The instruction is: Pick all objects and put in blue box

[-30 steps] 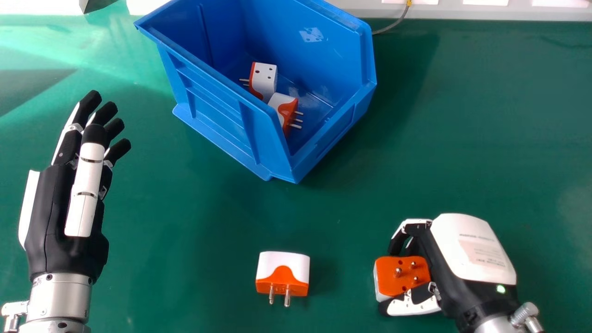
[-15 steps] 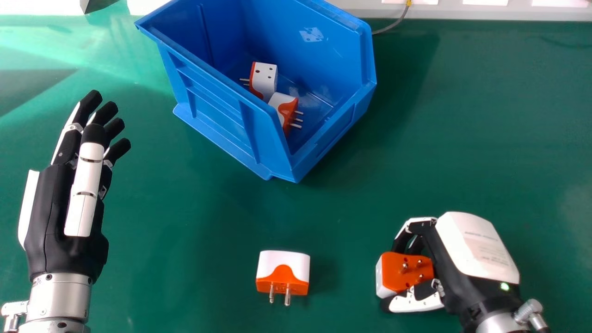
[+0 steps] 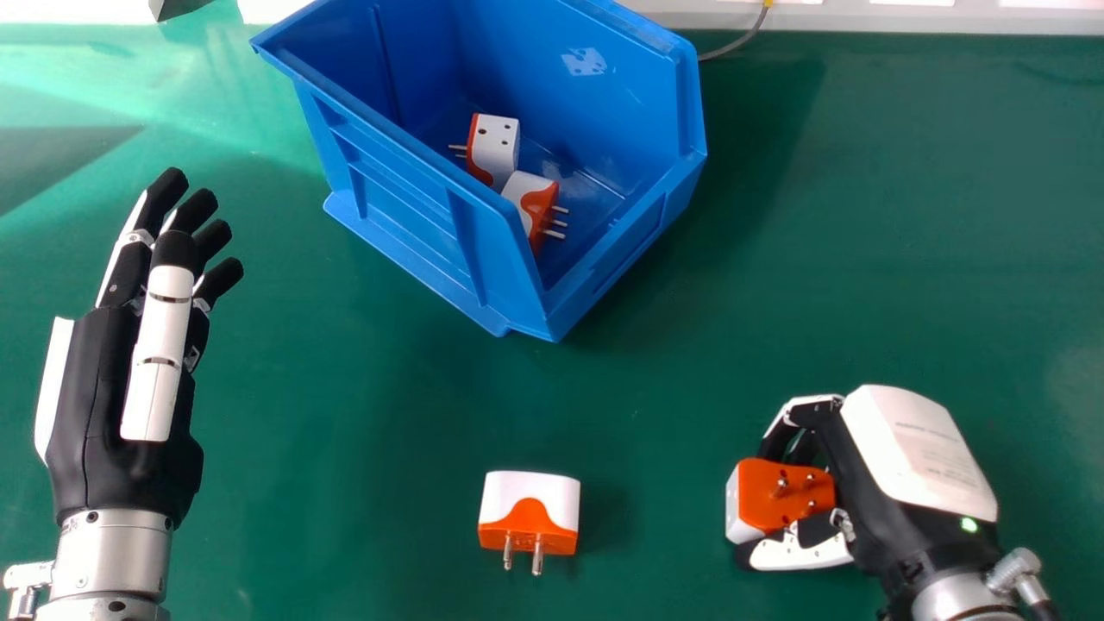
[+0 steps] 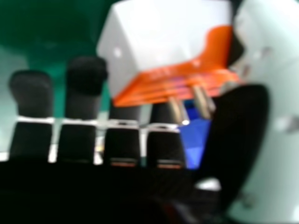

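Holding a white-and-orange adapter (image 3: 759, 502), your right hand (image 3: 916, 444) has fingers and thumb curled round it, at the head view's lower right. Loose adapter (image 3: 529, 517) to its left, on the green table (image 3: 862, 233), pins toward you. Farther out: blue box (image 3: 405, 207), two more adapters (image 3: 498, 155) inside. Your left hand (image 3: 99, 388): far left, fingers extended.

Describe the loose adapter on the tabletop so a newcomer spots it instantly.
Find the blue box on the green tabletop. Nearer the robot, below the box in the head view, lies a white-and-orange plug adapter, metal pins pointing at the robot. It alone lies loose: two adapters sit in the box, another adapter is in the right hand.
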Robot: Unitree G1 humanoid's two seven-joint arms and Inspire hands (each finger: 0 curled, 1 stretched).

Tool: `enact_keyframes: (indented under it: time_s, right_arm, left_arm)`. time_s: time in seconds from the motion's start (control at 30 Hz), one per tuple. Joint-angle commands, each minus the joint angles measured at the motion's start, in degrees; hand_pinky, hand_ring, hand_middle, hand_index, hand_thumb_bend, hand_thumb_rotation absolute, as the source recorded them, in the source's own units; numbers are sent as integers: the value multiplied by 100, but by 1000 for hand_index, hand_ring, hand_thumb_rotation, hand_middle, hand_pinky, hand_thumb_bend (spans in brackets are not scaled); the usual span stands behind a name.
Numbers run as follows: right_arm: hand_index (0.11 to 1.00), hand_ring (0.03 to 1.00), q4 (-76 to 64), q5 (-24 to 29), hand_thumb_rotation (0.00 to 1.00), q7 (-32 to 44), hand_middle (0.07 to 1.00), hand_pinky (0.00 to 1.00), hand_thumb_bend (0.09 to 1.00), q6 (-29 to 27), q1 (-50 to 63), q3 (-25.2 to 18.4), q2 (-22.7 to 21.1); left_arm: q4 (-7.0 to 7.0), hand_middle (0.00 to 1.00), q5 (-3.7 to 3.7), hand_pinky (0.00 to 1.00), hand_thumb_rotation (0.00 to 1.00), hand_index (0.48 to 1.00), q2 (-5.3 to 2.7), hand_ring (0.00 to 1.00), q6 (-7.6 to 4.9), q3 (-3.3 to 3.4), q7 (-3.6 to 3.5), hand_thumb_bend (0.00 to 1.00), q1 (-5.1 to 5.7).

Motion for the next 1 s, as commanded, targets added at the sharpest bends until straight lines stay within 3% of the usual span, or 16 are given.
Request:
enact_keyframes:
  time_s: [0.0,0.2,0.47,0.77,0.97]
  right_arm:
    - [481,314,-326,92,118,121,415,237,484,109,99,-151,-12]
    - [478,290,-822,71,119,221,383,223,484,130,239,-231,10]
    - [475,261,-1409,73,118,322,342,205,485,-38,425,-343,-44]
    - [471,210,-2089,-106,118,323,273,174,484,-309,601,-526,-141]
    - [470,185,-2673,-106,118,572,243,156,484,-235,666,-609,-13]
  left_arm:
    - [-197,922,7,890,769,922,13,913,-16,23,47,482,13]
    - [-244,924,50,890,766,926,16,915,-4,-14,72,485,47]
    - [-224,928,38,891,771,937,16,917,-9,-14,66,482,54]
    - [-226,935,0,896,769,946,26,922,28,-13,35,486,69]
    - [-185,936,-10,896,764,944,54,922,5,-14,-40,489,58]
